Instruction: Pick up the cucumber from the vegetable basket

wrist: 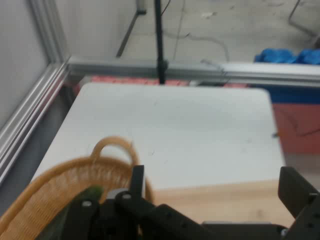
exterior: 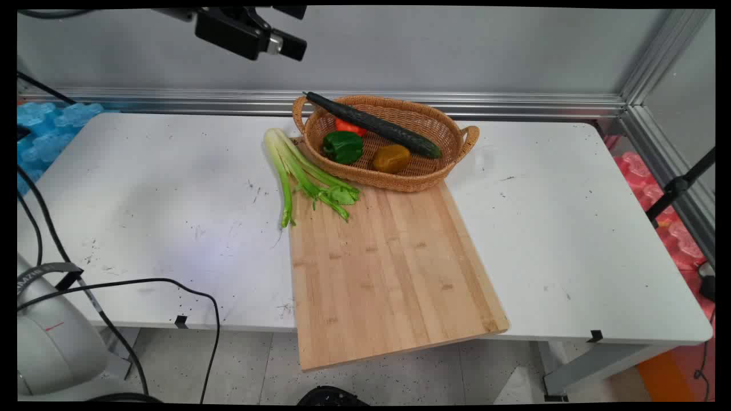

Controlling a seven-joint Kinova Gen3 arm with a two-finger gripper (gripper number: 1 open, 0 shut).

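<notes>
My black two-finger gripper [exterior: 285,40] hangs high, fingers spread and empty, the oval woven wicker basket [exterior: 425,177] (long dark cucumber [exterior: 377,125] across it) at five o'clock.

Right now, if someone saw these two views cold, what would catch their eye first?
Probably the wicker basket at the table's far side, with a long dark cucumber lying across its rim above a green pepper, an orange-brown one and something red. Next, the big wooden cutting board overhanging the near edge, celery across its far left corner. The gripper hangs high at the top edge, holding nothing.
</notes>
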